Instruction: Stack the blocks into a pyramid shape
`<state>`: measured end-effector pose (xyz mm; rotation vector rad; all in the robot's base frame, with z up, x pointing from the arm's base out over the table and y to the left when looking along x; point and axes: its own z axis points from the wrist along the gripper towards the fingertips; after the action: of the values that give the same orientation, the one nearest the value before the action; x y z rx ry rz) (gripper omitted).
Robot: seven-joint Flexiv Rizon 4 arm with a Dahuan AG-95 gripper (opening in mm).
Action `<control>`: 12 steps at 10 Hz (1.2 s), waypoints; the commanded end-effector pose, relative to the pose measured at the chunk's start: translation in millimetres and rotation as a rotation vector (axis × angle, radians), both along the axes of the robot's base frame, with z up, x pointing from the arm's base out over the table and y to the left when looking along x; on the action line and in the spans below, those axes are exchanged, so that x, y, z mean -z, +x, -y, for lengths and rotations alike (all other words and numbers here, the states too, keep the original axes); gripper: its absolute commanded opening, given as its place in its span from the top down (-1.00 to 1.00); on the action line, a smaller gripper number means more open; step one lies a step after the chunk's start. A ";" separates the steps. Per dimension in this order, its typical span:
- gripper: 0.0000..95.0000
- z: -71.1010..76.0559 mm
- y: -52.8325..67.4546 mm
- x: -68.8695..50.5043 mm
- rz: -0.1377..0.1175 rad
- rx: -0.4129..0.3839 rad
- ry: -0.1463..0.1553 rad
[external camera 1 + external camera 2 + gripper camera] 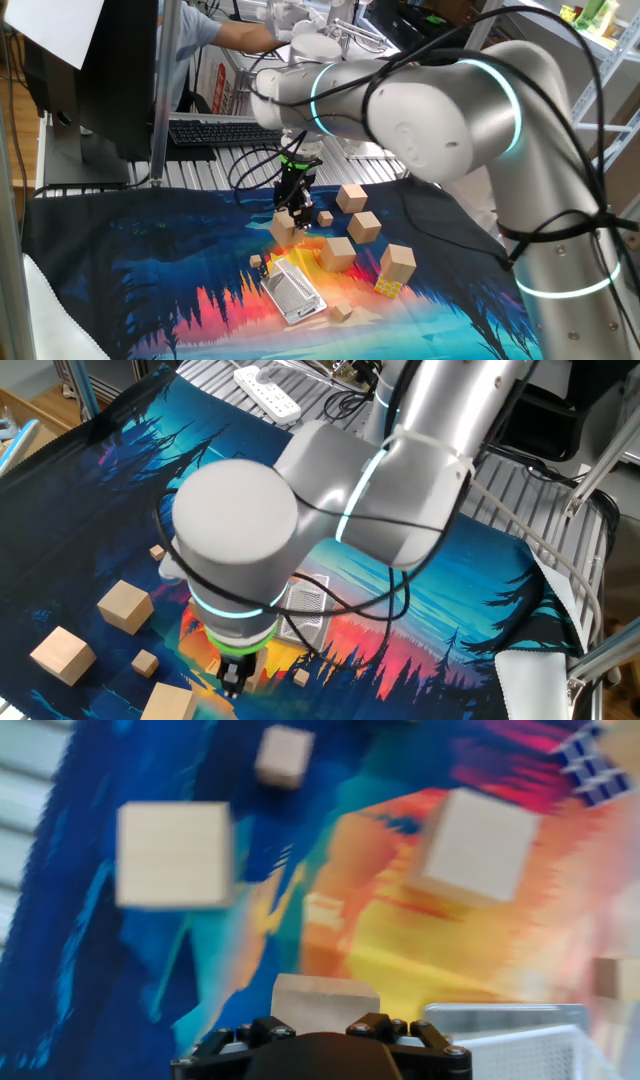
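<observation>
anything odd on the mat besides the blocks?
Yes: a silver grated metal piece lies flat among the wooden blocks, and a yellow puzzle cube sits under one block. No pyramid yet; the blocks are scattered.

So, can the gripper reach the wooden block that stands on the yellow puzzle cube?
Probably yes. That block sits on top of the puzzle cube with nothing over it, so the way from above is free. But a block already sits between the gripper fingers.

No words, numbers or signs to read anywhere. Only tiny, blurry marks on the red and white things behind the table.
</observation>
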<state>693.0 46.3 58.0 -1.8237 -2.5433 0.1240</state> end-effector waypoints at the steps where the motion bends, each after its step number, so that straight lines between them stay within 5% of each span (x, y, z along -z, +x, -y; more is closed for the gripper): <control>1: 1.00 -0.5 1.3 0.1 0.003 -0.019 0.013; 6: 1.00 -0.5 1.3 0.1 -0.003 0.041 0.000; 8: 1.00 -0.5 1.3 0.1 -0.040 0.044 0.005; 12: 1.00 -0.5 1.3 0.1 -0.030 0.091 -0.005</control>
<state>699.4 46.9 57.4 -1.9054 -2.4200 0.1597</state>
